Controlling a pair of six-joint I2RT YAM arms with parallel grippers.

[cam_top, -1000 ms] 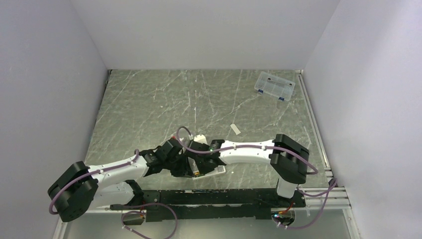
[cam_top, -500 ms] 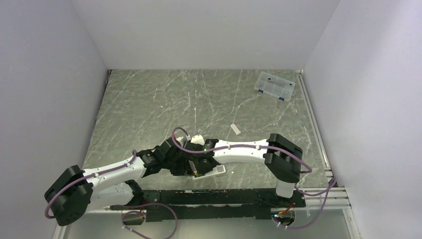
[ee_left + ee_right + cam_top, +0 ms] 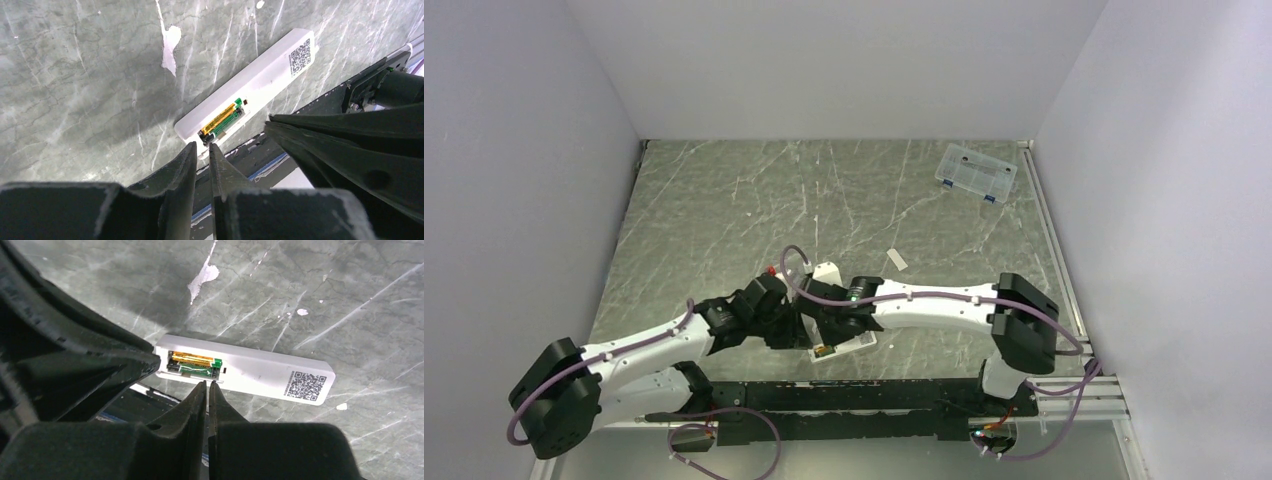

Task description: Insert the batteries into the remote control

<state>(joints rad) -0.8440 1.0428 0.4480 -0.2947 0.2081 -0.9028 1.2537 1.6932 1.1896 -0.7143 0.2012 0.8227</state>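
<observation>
The white remote control (image 3: 260, 82) lies flat near the table's front edge with its battery recess facing up. Both batteries sit side by side in that recess: the gold one (image 3: 192, 358) and the green one (image 3: 197, 370). My left gripper (image 3: 202, 145) is shut with nothing between its fingers, and its tips are at the recess end of the remote. My right gripper (image 3: 207, 383) is also shut and empty, its tips just above the remote's long edge beside the recess. From above, both grippers meet over the remote (image 3: 852, 345).
A clear compartment box (image 3: 975, 172) stands at the back right. A small flat white cover piece (image 3: 897, 260) lies behind the right arm. The black mounting rail (image 3: 854, 395) runs along the front edge, just beyond the remote.
The right arm's elbow has swung out to the right and its wrist has shifted a little away from the front edge. The left arm and the remote have barely moved.
</observation>
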